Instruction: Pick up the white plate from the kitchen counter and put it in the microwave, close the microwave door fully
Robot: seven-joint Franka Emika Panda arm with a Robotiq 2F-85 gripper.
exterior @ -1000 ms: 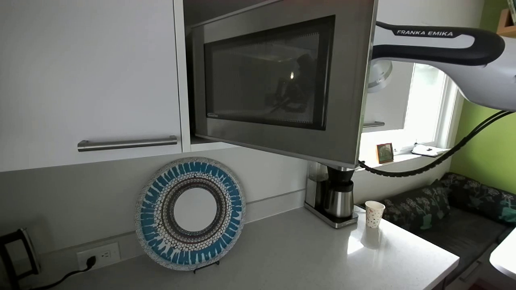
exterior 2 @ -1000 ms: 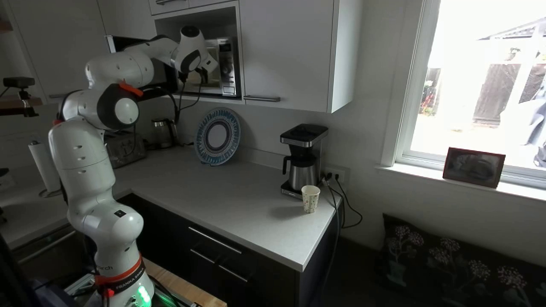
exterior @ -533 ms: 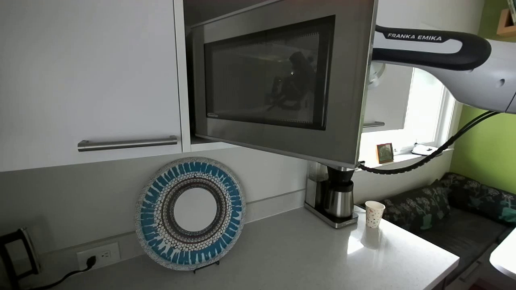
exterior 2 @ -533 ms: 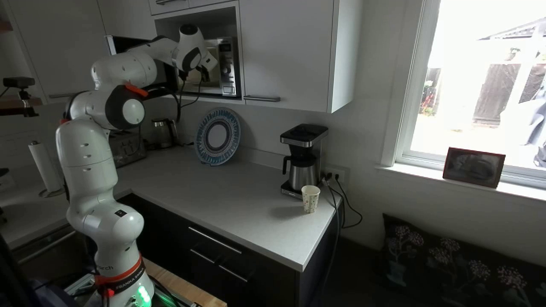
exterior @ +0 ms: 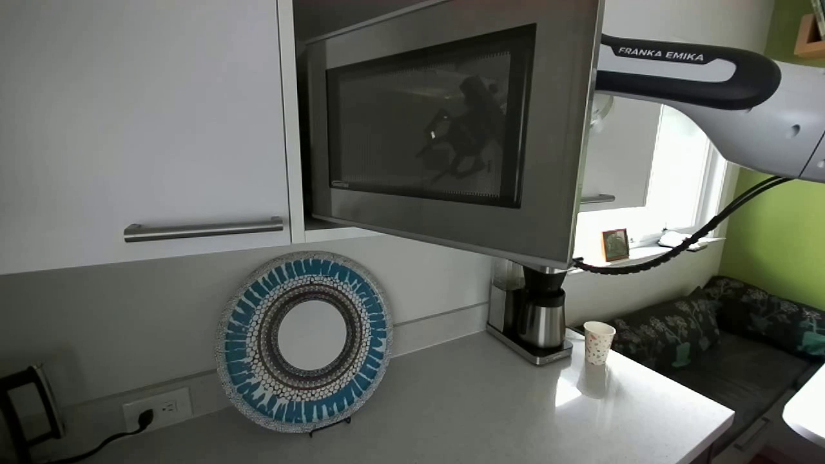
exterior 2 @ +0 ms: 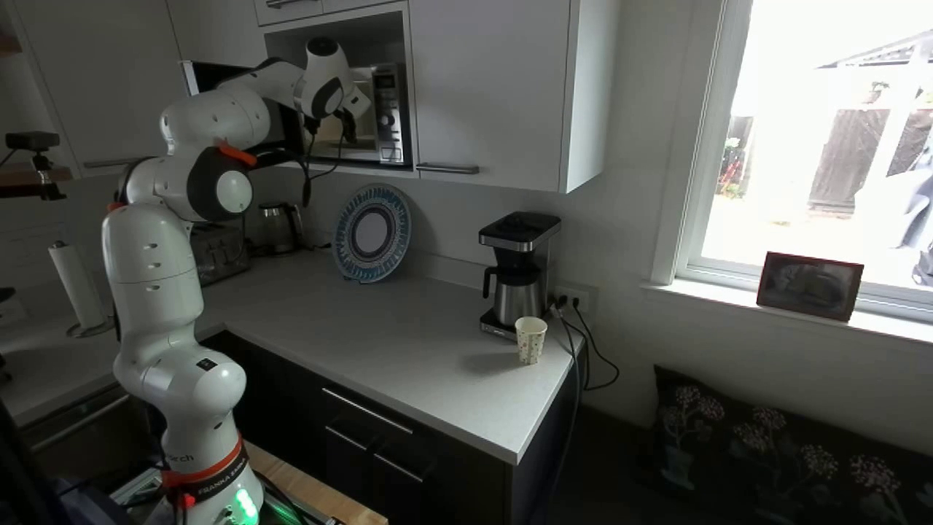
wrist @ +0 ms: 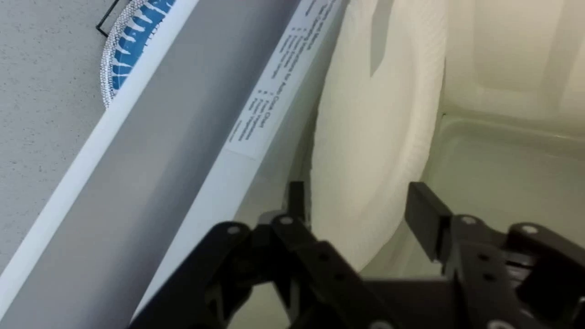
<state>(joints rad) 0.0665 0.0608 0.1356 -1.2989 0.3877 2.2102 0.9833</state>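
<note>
In the wrist view we find the white plate (wrist: 365, 137) inside the microwave (exterior 2: 390, 117), just within the front edge that bears a printed label (wrist: 281, 77); we cannot tell whether it lies flat or tilted; the fingers (wrist: 426, 221) stand spread, with the near part of the plate between them, and we cannot make out whether either one touches it; in an exterior view we see the arm (exterior 2: 153, 262) extended up to the microwave's opening, set among white cabinets (exterior 2: 496, 87); the microwave door (exterior: 557, 148) stands open, swung outward, a steel frame around a dark window; below, in both exterior views, we have the light grey tabletop (exterior 2: 379, 328), where the plate with the blue-patterned rim (exterior: 314, 335) leans nearly upright; farther along it we note the coffee maker (exterior 2: 519, 227), its steel carafe (exterior 2: 517, 297) in place, with a speckled cup (exterior 2: 531, 343) just beside it; we also make out a kettle (exterior 2: 278, 227) and, partly hidden by the arm, a toaster (exterior 2: 220, 255); on the windowsill (exterior 2: 707, 295) we see a framed picture (exterior 2: 809, 286), and below that a dark flowered cushion (exterior 2: 773, 445).
</note>
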